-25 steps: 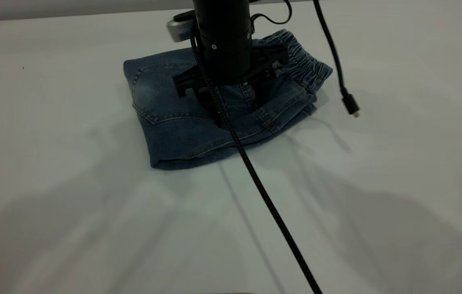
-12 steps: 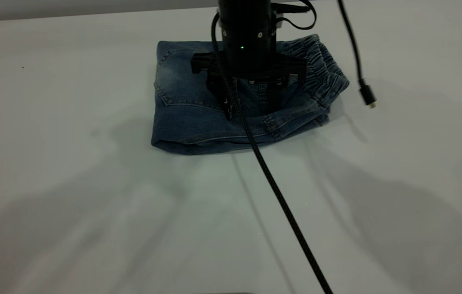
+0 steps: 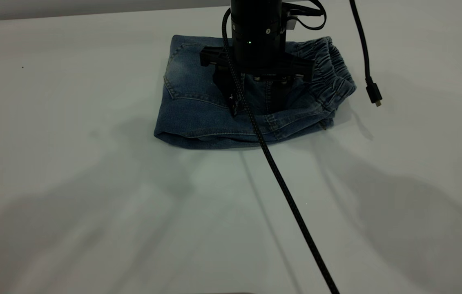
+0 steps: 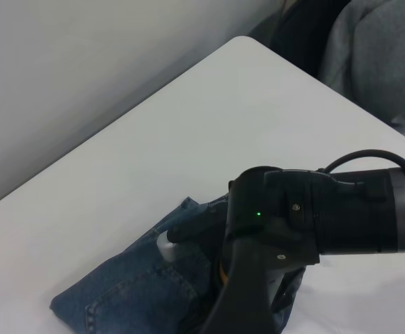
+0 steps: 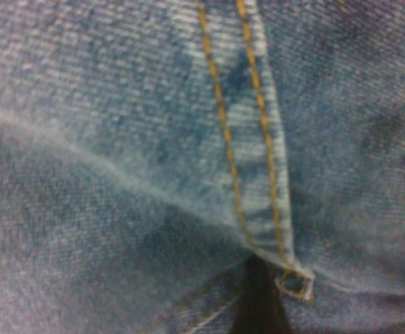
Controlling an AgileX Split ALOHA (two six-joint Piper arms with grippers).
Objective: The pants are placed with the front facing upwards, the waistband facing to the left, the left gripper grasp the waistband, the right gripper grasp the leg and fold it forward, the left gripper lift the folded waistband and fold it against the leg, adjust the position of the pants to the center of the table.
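Observation:
The pants [image 3: 198,106] lie folded into a compact blue denim bundle on the far middle of the white table [image 3: 92,183]. The ruched waistband [image 3: 333,77] is at the bundle's right end. My right gripper [image 3: 255,107] stands straight down on top of the bundle, open, with its two black fingers spread and pressing into the denim. The right wrist view is filled with denim [image 5: 119,139] and a tan double-stitched seam [image 5: 251,139]. In the left wrist view the right arm's wrist [image 4: 328,209] sits over the pants [image 4: 119,299]. My left gripper's finger shows at the bottom of that view.
A thick braided black cable [image 3: 288,196] runs from the right wrist across the table toward the near edge. A second cable hangs with a loose plug [image 3: 375,98] just right of the waistband. Grey and dark cloth [image 4: 376,56] lies beyond the table's corner.
The right gripper has slid to the right with the folded pants under it. The bundle has moved right and turned a little, squarer to the table edge.

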